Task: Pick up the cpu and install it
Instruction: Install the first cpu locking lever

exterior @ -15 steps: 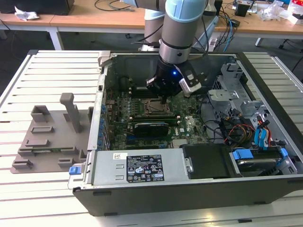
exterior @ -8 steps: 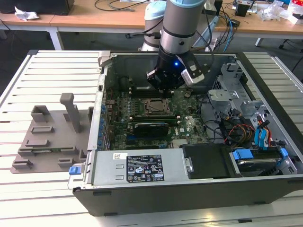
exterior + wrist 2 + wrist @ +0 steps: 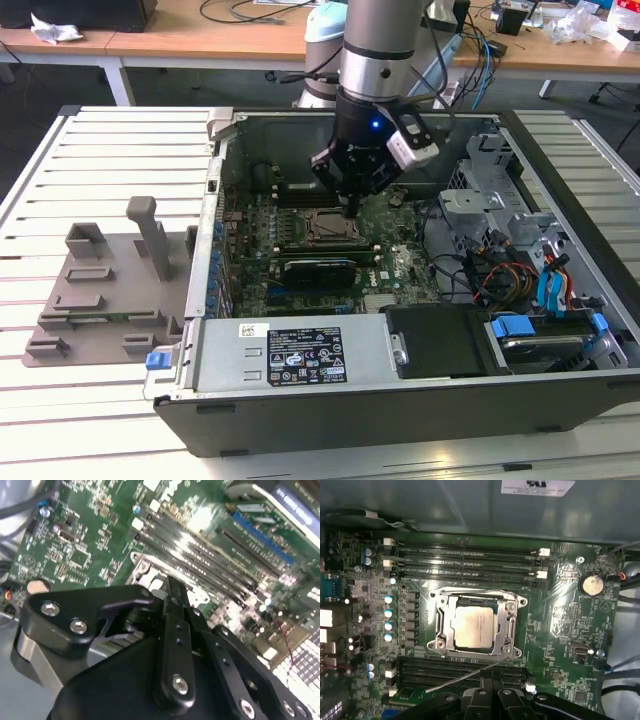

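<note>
The cpu (image 3: 473, 626), a thin square chip with a dull silvery metal top, sits inside the metal socket frame (image 3: 476, 622) on the green motherboard (image 3: 560, 610). The frame is bright stamped steel with screw points at its corners; a thin wire lever (image 3: 465, 676) lies across the board beside it. Long black memory slots (image 3: 465, 560) run parallel on both sides of the socket, and a round coin battery (image 3: 592, 584) sits near one corner.

The gripper (image 3: 350, 208), matte black with bolted linkages, hangs directly above the socket in the exterior view. In the second wrist view its fingers (image 3: 175, 597) meet at the tip with no gap and nothing between them: closed, holding nothing.

The motherboard lies in an open computer case (image 3: 300, 365) of grey sheet metal, laid on its side. Drive bays with blue plastic tabs (image 3: 520, 325) and bundled cables occupy the case toward the exterior view's right. A grey plastic tray (image 3: 100, 290) with upright posts rests outside the case at the exterior view's left. Both stand on a table (image 3: 90, 160) of pale ribbed slats. Wooden desks (image 3: 200, 35) with cables stand behind.
</note>
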Tool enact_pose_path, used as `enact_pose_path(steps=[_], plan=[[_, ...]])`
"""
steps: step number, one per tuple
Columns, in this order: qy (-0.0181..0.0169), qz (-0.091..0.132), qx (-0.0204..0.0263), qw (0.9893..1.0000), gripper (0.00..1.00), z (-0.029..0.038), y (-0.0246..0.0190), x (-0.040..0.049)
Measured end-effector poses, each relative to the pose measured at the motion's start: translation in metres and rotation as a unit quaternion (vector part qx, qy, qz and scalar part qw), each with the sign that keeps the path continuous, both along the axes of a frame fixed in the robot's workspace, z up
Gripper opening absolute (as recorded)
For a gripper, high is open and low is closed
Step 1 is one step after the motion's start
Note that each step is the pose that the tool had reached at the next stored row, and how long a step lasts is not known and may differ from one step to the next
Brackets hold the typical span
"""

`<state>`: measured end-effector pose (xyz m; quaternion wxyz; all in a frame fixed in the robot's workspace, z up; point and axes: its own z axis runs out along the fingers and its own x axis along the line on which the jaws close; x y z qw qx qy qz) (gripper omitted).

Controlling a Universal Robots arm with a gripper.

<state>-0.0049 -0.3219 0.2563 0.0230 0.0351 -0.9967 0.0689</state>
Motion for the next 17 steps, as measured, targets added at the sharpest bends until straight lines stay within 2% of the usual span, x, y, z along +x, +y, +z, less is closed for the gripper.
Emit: enact_pose_path(steps=[2,5,6,7,17], plan=[[0.0,0.0,0.0004,1.0,0.11,0.0039,0.0,0.0],[0.0,0.0,0.0404,0.9992,0.11,0.0053,-0.0002,-0.0003],[0.0,0.0,0.0525,0.9986,0.11,0.0055,-0.0003,-0.0003],[0.0,0.0,0.0616,0.9981,0.11,0.0067,-0.0002,-0.0003],[0.0,0.0,0.0622,0.9981,0.11,0.0091,-0.0003,-0.0003]])
